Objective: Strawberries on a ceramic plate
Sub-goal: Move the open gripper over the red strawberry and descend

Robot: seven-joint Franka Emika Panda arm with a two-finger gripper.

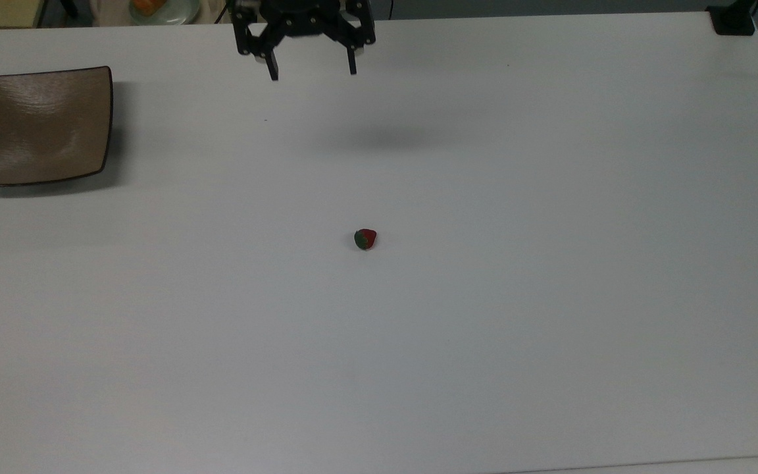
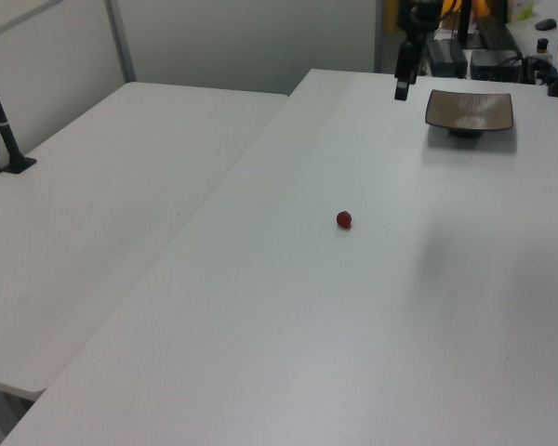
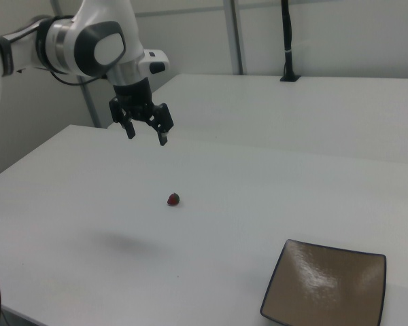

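The tiny red strawberry with a green cap [image 1: 365, 239] lies alone near the middle of the white table [image 1: 550, 296]. The square glossy brown ceramic plate [image 1: 38, 125] sits well apart, at the top view's upper left (near right corner in the right view [image 3: 325, 288]), with the black two-finger gripper [image 1: 313, 72] raised above the table between them, toward the far edge

Plate [image 1: 37, 125] looks like glossy glazed ceramic, catching light. Table [image 1: 484, 329] is smooth matt white. Arm [image 3: 88, 41] has shiny white plastic shells, gripper [image 3: 146, 134] matt black.
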